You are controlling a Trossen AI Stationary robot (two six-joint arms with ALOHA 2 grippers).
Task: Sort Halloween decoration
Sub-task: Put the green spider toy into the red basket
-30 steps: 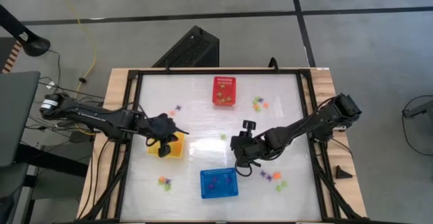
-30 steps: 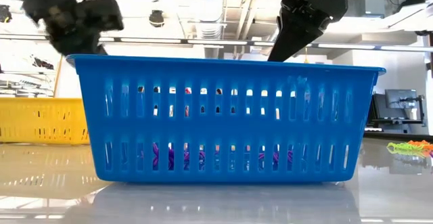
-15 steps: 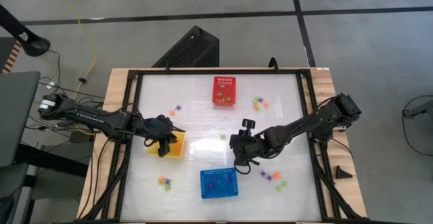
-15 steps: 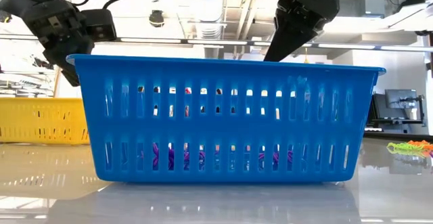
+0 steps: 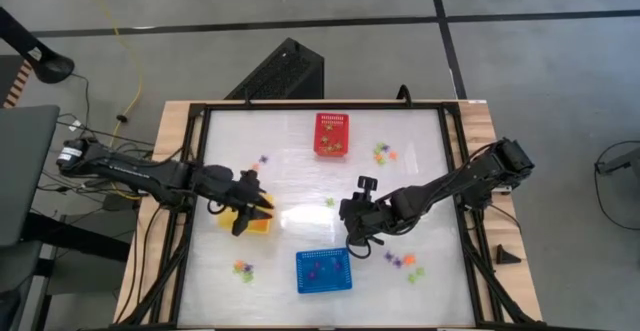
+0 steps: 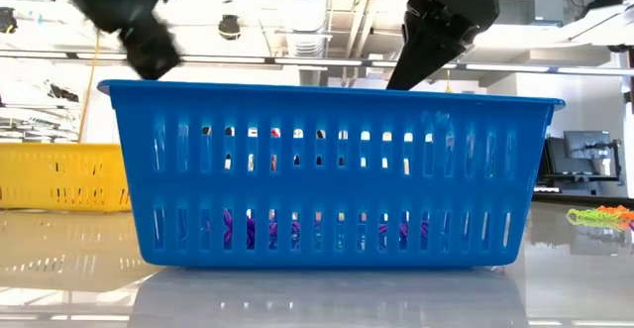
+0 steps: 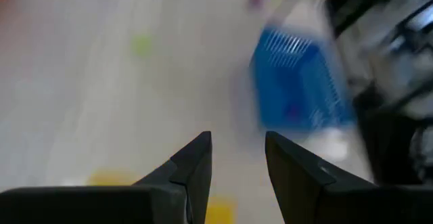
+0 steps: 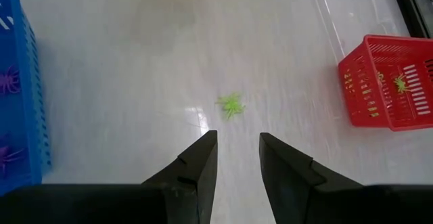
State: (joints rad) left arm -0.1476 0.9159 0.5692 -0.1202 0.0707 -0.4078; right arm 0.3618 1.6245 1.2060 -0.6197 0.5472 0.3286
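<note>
Light green trinket (image 8: 231, 105) alone at mid-table, spider-like, legs splayed, flat on the glossy top. Lies just ahead of the right gripper (image 8: 237, 137), fingers parted a little way with nothing between them. Looks like a wait, the arm holding still. Next calls for backing away to the right, leaving the tiny thing for the left gripper to haul far to the red basket (image 8: 392, 82), where another green piece already lies.

Rest of the Halloween decoration in small clusters: green and orange far right (image 5: 384, 152), orange and green near left (image 5: 242, 268), purple, orange and green near right (image 5: 402, 263), one purple bit far left (image 5: 264, 159). All minute, light, easy to flick away with a clumsy fingertip.

Purple ones collected in the blue basket (image 5: 323, 271) at the near edge.

Left gripper (image 7: 237, 139) above the yellow basket (image 5: 260, 221), fingers spread with a clear gap, empty. Reads as the drop-off end of its own run; next calls for swinging out to a fresh piece.
</note>
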